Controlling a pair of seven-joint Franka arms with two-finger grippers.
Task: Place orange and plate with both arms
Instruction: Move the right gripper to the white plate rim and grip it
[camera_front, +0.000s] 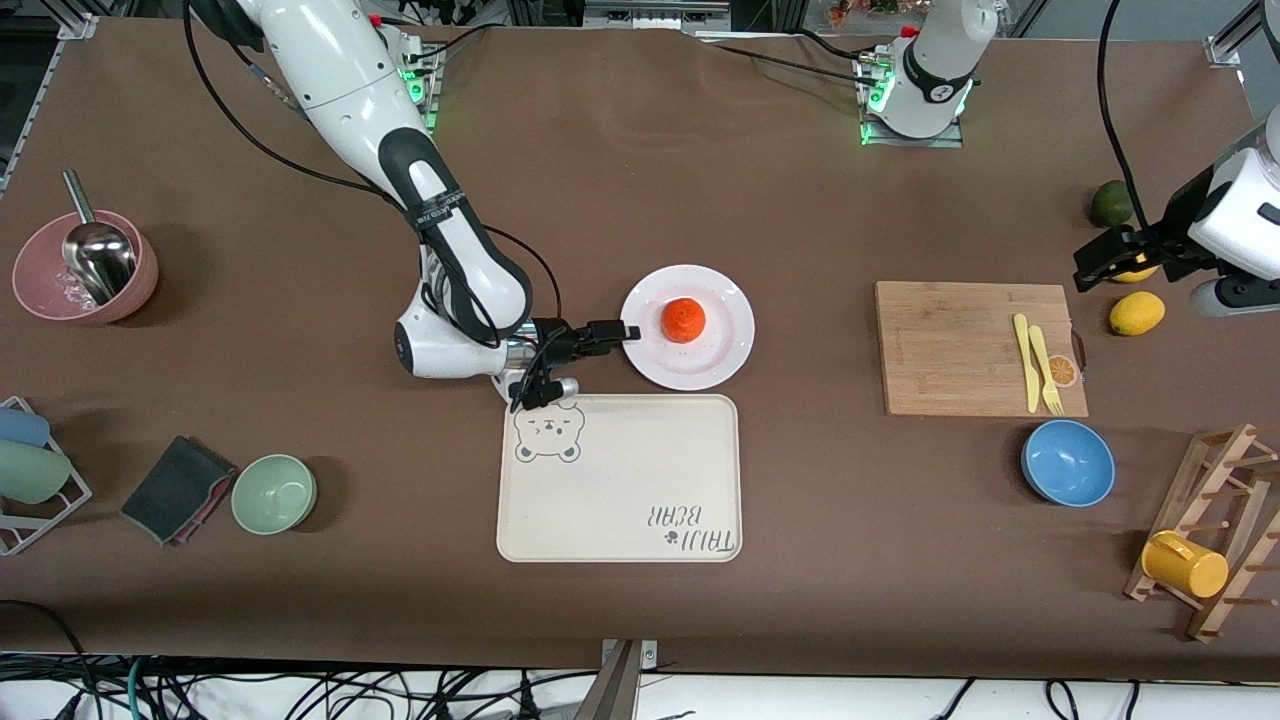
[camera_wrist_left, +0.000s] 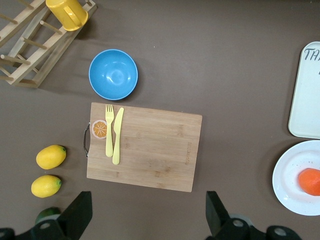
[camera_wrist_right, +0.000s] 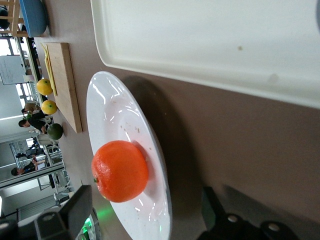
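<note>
Right wrist view shows the right gripper (camera_wrist_right: 142, 212) low at the table, its 2 dark fingers spread wide on either side of the rim of the round glossy white plate (camera_wrist_right: 112, 112), not clamped on it. The small round orange-red orange (camera_wrist_right: 120, 171) sits on that plate, near its middle. In the front view the right gripper (camera_front: 622, 333) meets the plate (camera_front: 716, 345) at the edge toward the right arm's end of the table. Just beside the plate, nearer the front camera, lies a rectangular cream bear-print tray (camera_front: 620, 480). The left gripper (camera_front: 1092, 265) waits with its 2 fingers wide apart and empty, up over 2 yellow lemons (camera_front: 1137, 313) past a bamboo cutting board (camera_front: 960, 345).
</note>
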